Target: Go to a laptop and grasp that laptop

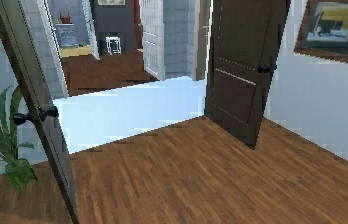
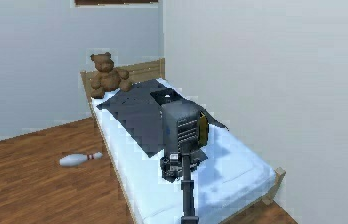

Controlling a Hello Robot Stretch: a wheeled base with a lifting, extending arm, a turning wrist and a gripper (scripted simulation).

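Observation:
In the arm side view the arm's dark bar [image 2: 188,195] rises from the bottom edge over a bed [image 2: 232,165] with a pale blue sheet. The gripper [image 2: 174,160] stands at its far end, by the small white squares. Just behind it on the bed is a dark boxy thing with a yellowish edge [image 2: 185,126], which may be a laptop; its shape is unclear. Another small dark thing [image 2: 163,96] lies farther up the bed on a dark grey blanket [image 2: 132,118]. I cannot tell whether the gripper holds anything.
A brown teddy bear [image 2: 107,72] sits by the wooden headboard. A white bowling pin [image 2: 80,160] lies on the wood floor left of the bed. The forward view has a dark open door [image 1: 244,65], a doorway onto pale floor [image 1: 132,112], a plant [image 1: 2,135] and a framed picture [image 1: 334,30].

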